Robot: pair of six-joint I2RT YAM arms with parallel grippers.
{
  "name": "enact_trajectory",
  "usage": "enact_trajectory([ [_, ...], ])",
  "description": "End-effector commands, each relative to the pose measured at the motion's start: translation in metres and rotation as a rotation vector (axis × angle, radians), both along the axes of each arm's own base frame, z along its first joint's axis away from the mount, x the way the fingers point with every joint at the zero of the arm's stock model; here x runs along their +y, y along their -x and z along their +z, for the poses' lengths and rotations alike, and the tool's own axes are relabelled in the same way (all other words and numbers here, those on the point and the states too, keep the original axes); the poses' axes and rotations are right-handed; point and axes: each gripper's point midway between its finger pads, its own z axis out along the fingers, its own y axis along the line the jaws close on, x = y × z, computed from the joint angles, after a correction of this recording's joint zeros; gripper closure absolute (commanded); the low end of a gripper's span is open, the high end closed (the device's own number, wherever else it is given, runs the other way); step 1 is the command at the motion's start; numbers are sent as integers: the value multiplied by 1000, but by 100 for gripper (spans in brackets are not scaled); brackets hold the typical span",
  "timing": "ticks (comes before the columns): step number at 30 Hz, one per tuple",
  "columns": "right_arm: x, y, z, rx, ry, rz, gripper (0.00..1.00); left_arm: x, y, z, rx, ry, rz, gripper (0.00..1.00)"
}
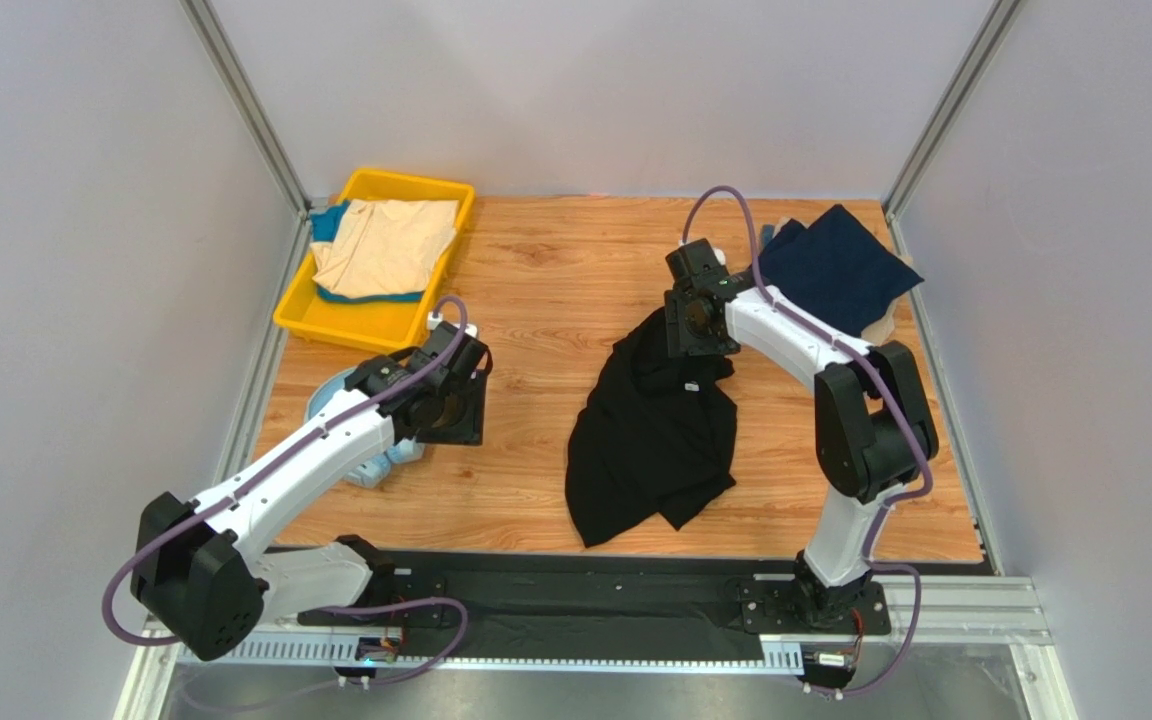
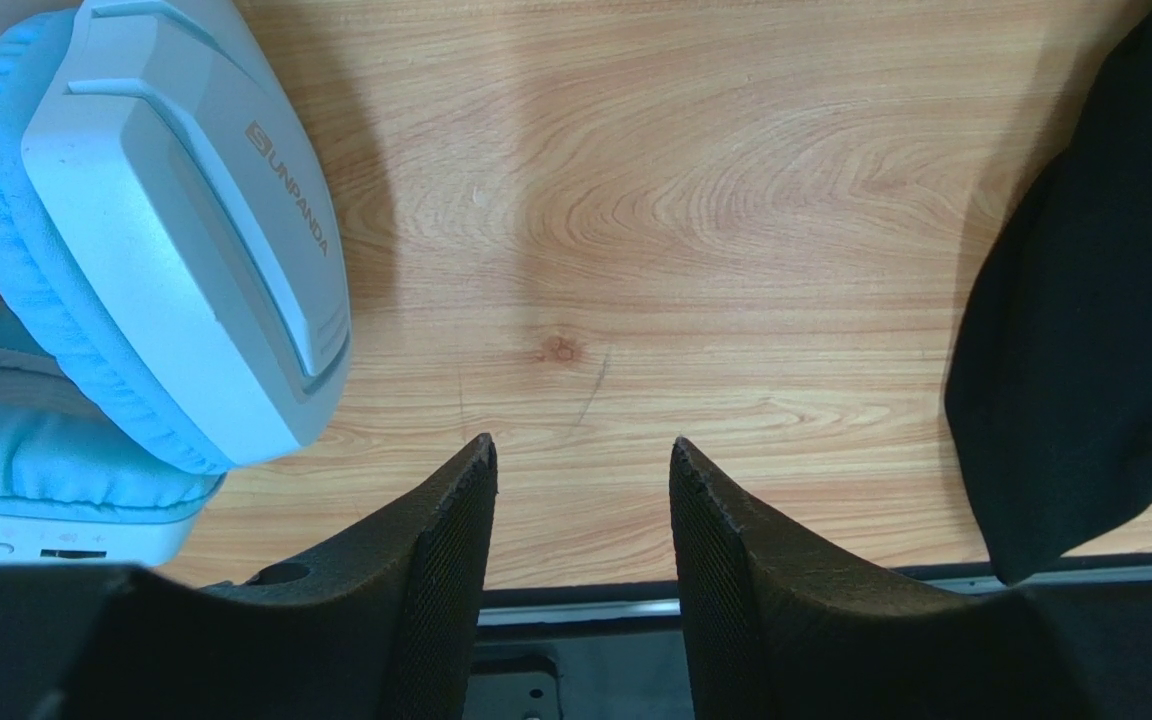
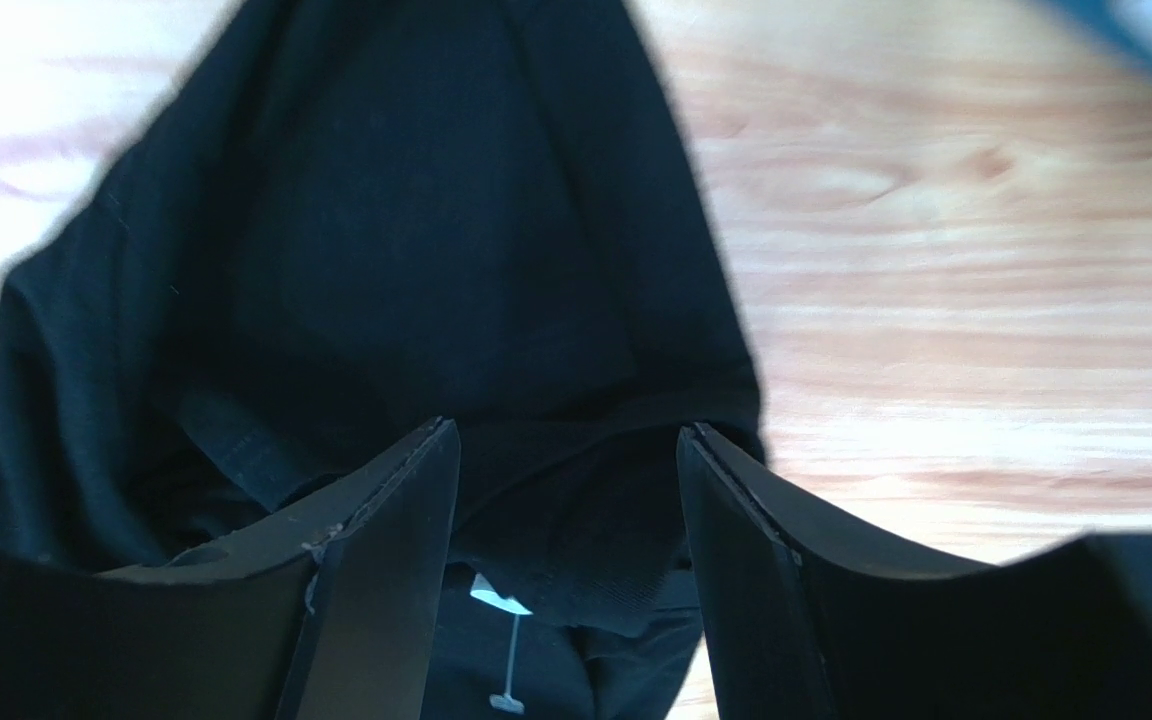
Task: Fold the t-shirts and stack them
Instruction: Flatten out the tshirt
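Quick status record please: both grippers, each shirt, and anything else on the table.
left gripper: jaws open, over bare wood, holding nothing
right gripper: jaws open, above the collar end of the black t-shirt
black t-shirt: crumpled, unfolded, mid-table
navy t-shirt: far right corner, not neatly folded
beige t-shirt: in the yellow tray, far left
headphones: beside the left gripper

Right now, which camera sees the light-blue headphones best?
The left wrist view: the headphones fill its left side, close enough to read their logo. The top view shows only bits peeking from under the left arm. The right wrist view misses them.
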Motion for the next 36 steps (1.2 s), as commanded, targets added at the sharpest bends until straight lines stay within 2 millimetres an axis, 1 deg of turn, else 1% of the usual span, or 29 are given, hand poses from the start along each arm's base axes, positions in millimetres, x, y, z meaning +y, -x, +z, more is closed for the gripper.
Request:
enact_trajectory([
  [1,7,20,-16,132,-57,-14,40,1,-1,-1,-6,-5,-9,47],
  [6,1,40,-44,255,-56,-34,40,-6,-6,-1,3,3,-24,48],
  [9,-1,48,-47,292,-49,-32,40,-7,-8,1,-2,4,-29,48],
  [12,-2,52,-39,281,-60,-37,39,-5,-7,1,-3,-5,-31,48],
  [14,-1,48,-20,223,-75,-36,38,-5,-7,0,-4,-5,-32,48],
  [15,-1,42,-11,184,-87,-39,36,-5,-7,0,-2,-4,-33,48],
  [16,-2,36,7,124,-93,-43,35,-4,-7,0,-2,-6,-32,48],
  [17,-2,30,16,87,-97,-45,33,-5,-7,-1,-1,-5,-33,48],
  [18,0,19,29,32,-108,-46,32,-5,-7,-1,0,-4,-34,48],
  [19,-2,12,37,-5,-97,-40,32,-6,-7,-3,5,-7,-36,48],
  [21,-2,0,41,-29,-86,-39,31,-7,-8,-2,8,-4,-39,48],
  [22,0,-11,50,-53,-89,-33,31,-7,-8,-2,10,-4,-40,48],
  [23,-1,-16,39,-24,-78,-37,31,-7,-8,-2,9,-2,-38,48],
  [25,3,-25,35,2,-93,-35,31,-6,-6,-3,9,-3,-35,48],
  [26,4,-27,21,35,-90,-39,31,-5,-6,-3,7,-3,-34,48],
  [29,9,-34,5,59,-101,-35,32,-1,-3,-4,5,-11,-29,48],
  [30,10,-34,-7,83,-96,-37,32,0,-1,-4,6,-16,-26,48],
  [33,11,-34,-23,116,-90,-42,32,4,2,-6,9,-24,-22,48],
  [36,9,-28,-32,140,-78,-46,32,5,3,-6,8,-25,-18,48],
])
